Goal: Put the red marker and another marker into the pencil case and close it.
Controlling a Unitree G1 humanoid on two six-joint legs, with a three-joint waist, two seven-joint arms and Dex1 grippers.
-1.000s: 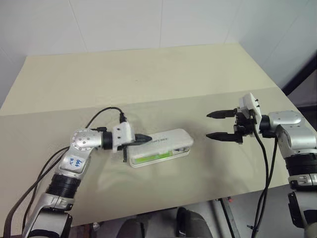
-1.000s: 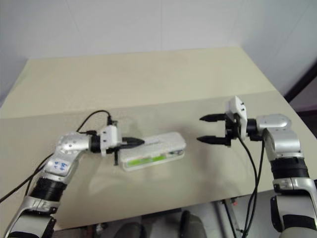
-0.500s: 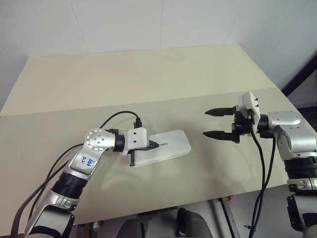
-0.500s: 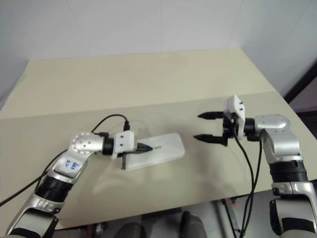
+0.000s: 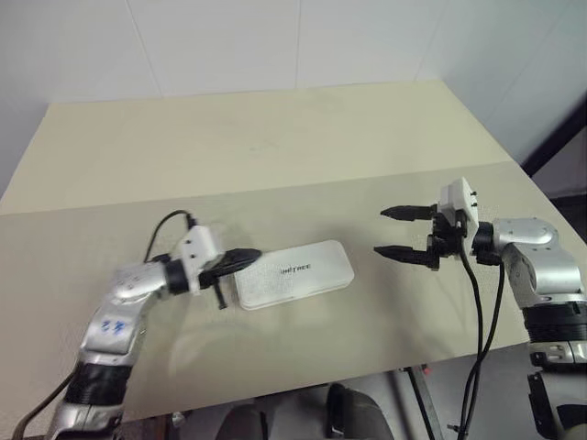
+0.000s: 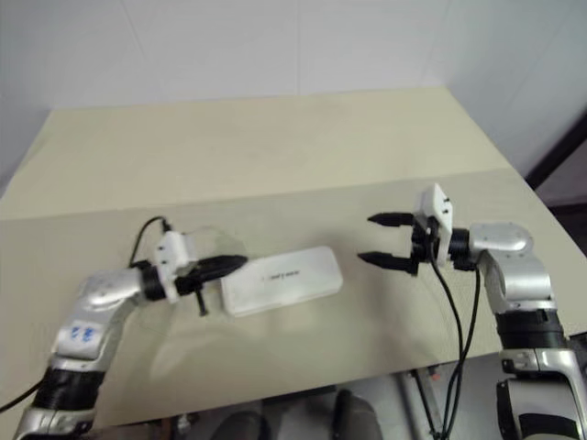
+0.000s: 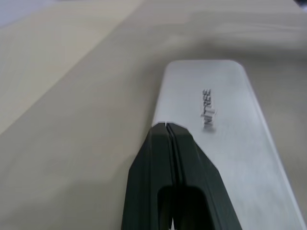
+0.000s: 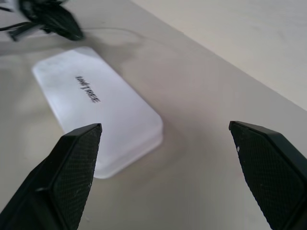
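From the head we are looking forward and down over the beige counter (image 5: 275, 137) through two eyes, both taking in the same wide scene from well above. From the left wrist we are peering along the left tool (image 7: 169, 130), very near the pencil case (image 7: 225, 124). From the right wrist we are facing the same case between the right tool (image 8: 165, 158) fingers, from farther off.

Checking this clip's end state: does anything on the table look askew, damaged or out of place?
Nothing stands out. The white glossy hard-plastic pencil case lies flat and shut on the beige table, lid seated evenly. The shut left tool sits at its end; the open right tool hangs apart.
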